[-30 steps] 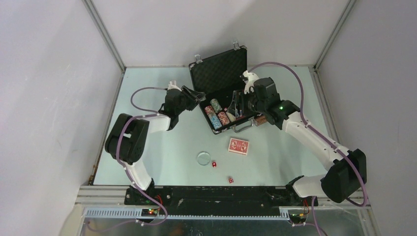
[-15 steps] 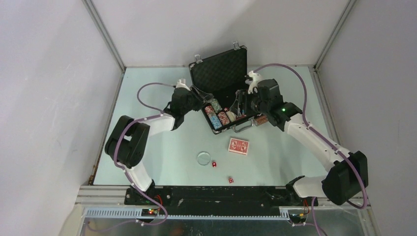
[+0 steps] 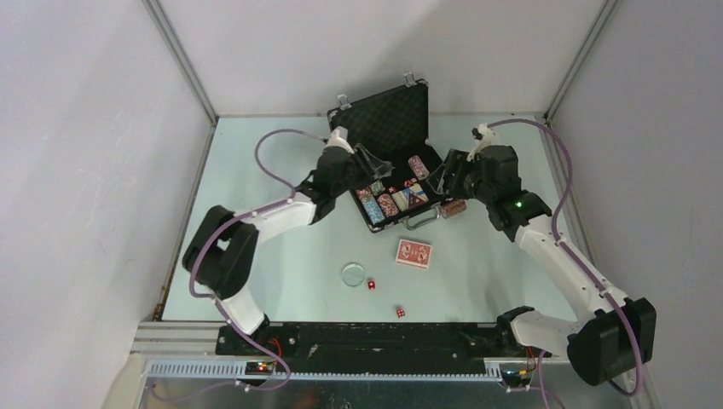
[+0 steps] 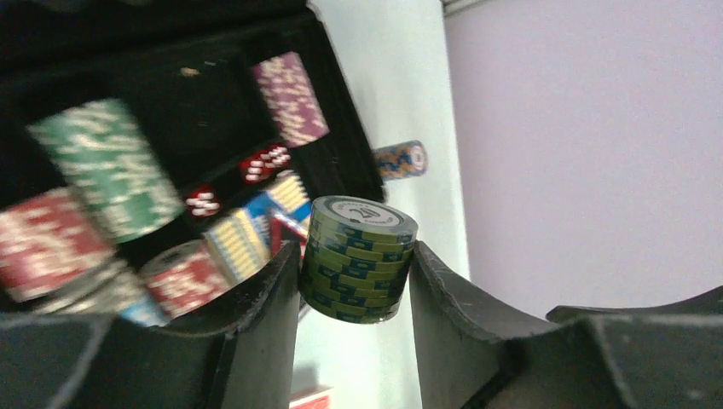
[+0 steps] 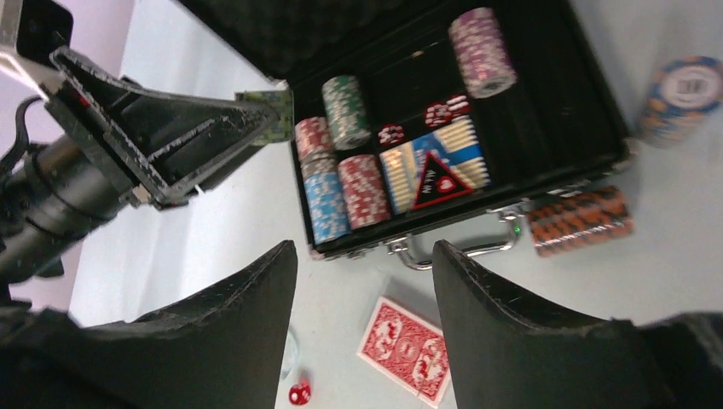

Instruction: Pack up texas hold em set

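Dice (image 3: 398, 312), a clear disc (image 3: 352, 273) and red-backed cards (image 3: 413, 253) lie well apart on the worktop (image 3: 281, 247) nearest the arm bases, with bare surface around them. Beyond them stands the open black briefcase (image 3: 384, 119), chip rows in its tray, and orange chip stacks (image 5: 580, 221) lie just beside its right wall. The left gripper (image 4: 354, 256), partly spread, clamps a green chip stack (image 4: 358, 277) at the case's left rim, while the right gripper (image 5: 365, 247) hangs released and empty above the right side.

Foam-lined briefcase (image 3: 381, 119), shiny metal handle (image 5: 447, 253)
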Available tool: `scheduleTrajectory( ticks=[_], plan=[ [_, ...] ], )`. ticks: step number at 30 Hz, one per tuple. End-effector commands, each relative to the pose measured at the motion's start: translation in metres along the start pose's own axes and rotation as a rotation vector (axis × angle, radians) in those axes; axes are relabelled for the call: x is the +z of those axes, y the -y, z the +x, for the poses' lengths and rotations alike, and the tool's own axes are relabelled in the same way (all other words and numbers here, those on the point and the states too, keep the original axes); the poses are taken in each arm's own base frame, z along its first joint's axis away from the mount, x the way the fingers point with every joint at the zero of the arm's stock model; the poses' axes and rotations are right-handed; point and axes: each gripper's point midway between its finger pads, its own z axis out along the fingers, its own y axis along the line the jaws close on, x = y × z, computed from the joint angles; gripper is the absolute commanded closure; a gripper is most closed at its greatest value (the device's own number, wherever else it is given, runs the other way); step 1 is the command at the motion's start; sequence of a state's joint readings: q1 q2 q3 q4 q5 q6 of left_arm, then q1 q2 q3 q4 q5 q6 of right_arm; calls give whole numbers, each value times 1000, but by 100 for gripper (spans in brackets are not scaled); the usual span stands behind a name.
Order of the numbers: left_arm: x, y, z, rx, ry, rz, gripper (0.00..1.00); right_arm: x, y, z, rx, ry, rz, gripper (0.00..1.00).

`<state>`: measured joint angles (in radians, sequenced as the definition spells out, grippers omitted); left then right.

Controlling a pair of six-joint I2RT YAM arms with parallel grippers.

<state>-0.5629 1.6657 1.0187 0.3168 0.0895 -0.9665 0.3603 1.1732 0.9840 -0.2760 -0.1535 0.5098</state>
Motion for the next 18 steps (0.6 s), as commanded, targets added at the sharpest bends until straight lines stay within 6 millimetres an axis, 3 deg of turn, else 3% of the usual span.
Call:
scheduleTrajectory(
  ticks=[1, 6, 7, 8, 9, 14, 18],
  plan=[
    [32, 65, 4, -108, 78, 122, 67, -22, 30, -28, 76, 179, 171, 37],
    [80, 82, 25, -248, 55, 176, 64, -52, 37, -42, 55, 299, 204, 38],
    [90, 74, 31, -277, 51, 162, 64, -54, 41, -42, 54, 310, 221, 39],
    [94, 82, 30, -295, 54, 180, 64, -59, 41, -44, 46, 323, 221, 39],
    [105, 77, 36, -302, 51, 169, 64, -61, 43, -43, 44, 324, 227, 39],
    [124, 81, 44, -345, 48, 171, 64, -74, 46, -48, 20, 356, 243, 40],
    [136, 71, 49, -375, 55, 145, 63, -79, 47, -51, 14, 370, 248, 40]
  ],
)
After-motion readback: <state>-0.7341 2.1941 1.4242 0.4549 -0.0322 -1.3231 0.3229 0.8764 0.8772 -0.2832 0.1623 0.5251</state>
